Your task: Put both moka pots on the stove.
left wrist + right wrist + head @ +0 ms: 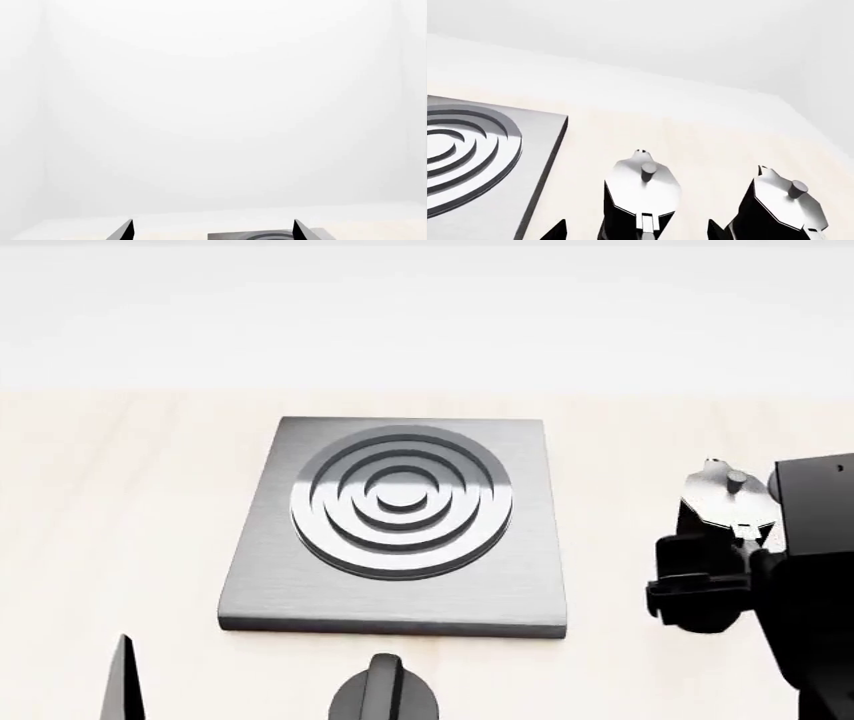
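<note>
Two glossy black moka pots with silvery lids stand side by side on the pale table, to the right of the stove (400,530). In the right wrist view my right gripper (636,231) is open, one dark fingertip on each side of the nearer moka pot (644,192), with gaps to both. The other moka pot (784,205) stands beside it, outside the fingers. The head view shows one pot lid (727,490), and my right arm hides the rest. My left gripper (212,231) is open and holds nothing, with the stove's edge (260,235) beyond it.
A squat black round knob (384,690) sits at the table's near edge, just in front of the stove. One left fingertip (123,680) shows at the lower left. A white wall lies behind the table.
</note>
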Available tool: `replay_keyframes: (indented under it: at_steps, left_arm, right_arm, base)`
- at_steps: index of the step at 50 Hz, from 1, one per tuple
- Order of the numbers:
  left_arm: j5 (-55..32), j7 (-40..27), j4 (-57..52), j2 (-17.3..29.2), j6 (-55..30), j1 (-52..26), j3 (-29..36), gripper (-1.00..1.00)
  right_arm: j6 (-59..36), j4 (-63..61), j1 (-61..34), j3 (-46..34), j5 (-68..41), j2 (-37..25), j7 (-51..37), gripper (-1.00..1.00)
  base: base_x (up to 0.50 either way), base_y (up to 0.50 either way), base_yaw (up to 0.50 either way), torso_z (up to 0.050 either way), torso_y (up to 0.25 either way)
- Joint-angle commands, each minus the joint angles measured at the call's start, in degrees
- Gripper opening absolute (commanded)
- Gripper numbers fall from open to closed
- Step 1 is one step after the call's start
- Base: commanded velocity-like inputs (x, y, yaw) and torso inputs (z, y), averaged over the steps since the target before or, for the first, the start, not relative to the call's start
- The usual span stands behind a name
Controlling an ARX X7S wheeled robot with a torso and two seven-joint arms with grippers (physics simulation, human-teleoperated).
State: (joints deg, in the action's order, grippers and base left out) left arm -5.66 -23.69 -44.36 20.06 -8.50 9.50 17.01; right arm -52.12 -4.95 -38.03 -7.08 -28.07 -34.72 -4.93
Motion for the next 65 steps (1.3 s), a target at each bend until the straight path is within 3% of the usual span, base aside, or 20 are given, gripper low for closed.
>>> replay_keyframes:
  at_steps: [1,40,60,61,65]
  left_arm:
    - [0.04,-0.24,0.04,0.21,-0.10,-0.18,0.38,1.00]
    - [-0.06,-0.86,0.82,0.82,0.24,-0.73,1.46,1.00]
    - [-0.03,-1.29,0.80,1.05,0.05,-0.92,2.05,1.00]
    - [-0.05,-1.30,0.85,1.06,0.05,-0.95,2.08,1.00]
    - [-0.03,-1.38,0.85,1.09,0.03,-1.00,2.21,1.00]
  right_arm:
    - [1.14,6.04,-1.80,-1.62,0.94,0.02,1.91,1.00]
    - [12.85,29.03,-6.60,-6.16,5.80,4.71,6.75,1.00]
    - [15.76,33.98,-6.30,-6.34,6.51,5.38,7.15,1.00]
    - [15.77,33.87,-6.25,-6.29,6.43,5.35,7.20,-1.00]
    - [15.45,32.98,-6.05,-6.29,6.26,5.21,7.18,-1.00]
  base:
    - [0.00,0.00,0.00,0.000,0.000]
    - [0.00,0.00,0.00,0.000,0.000]
    - [0.00,0.00,0.00,0.000,0.000]
    - [0.00,0.00,0.00,0.000,0.000]
    - [0.00,0.00,0.00,0.000,0.000]
